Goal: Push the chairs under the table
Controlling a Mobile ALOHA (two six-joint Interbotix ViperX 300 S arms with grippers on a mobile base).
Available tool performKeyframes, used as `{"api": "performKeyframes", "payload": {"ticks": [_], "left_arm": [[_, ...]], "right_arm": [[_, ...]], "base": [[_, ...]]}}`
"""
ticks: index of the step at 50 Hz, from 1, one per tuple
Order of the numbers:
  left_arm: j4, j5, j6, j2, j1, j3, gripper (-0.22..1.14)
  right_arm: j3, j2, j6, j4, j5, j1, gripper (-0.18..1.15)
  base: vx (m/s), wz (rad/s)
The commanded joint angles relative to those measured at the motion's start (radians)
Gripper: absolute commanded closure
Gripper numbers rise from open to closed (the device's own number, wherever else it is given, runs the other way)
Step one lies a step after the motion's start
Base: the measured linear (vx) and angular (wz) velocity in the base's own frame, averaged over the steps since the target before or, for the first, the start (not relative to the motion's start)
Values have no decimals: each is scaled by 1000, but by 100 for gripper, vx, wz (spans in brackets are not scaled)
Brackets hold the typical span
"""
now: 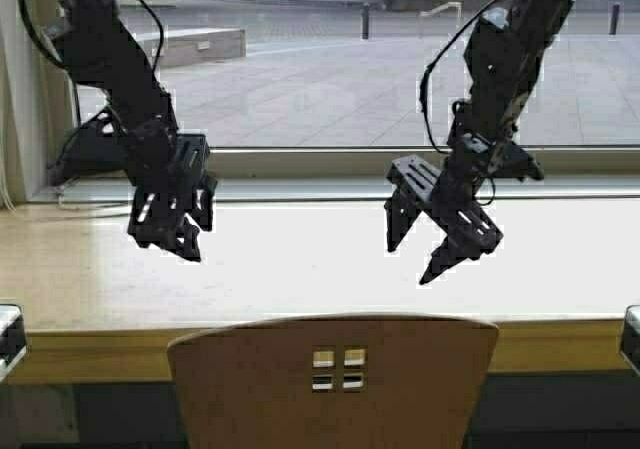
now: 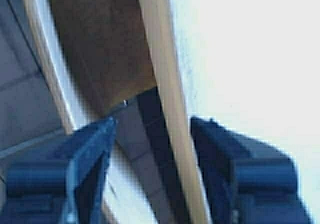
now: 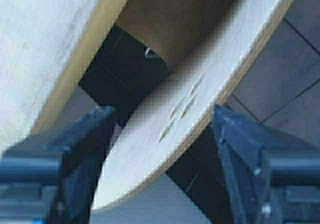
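Over the table both my grippers hang spread and empty, left gripper and right gripper, with the chair backrest just below the front edge, so dropping unevenly could twist it sideways.

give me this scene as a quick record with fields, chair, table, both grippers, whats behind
chair: one tan chair, backrest with four small square holes, centred in front of the table, seat partly beneath the top
table: long pale-wood table with a yellow-tan front edge
left gripper: left gripper above the table, jaws open, holding nothing
right gripper: right gripper above the table, jaws open, holding nothing
contact: neither gripper touches the chair
behind: window onto a paved plaza
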Motion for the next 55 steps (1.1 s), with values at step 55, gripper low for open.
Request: {"api": "performKeyframes", "payload": {"ticks": [55], "left_arm": [[676,296,612,-669,-69,156,-4]], "right_arm": [[321,-776,-21,-795,-74,-66,5]], "base": [[-7,38]]}}
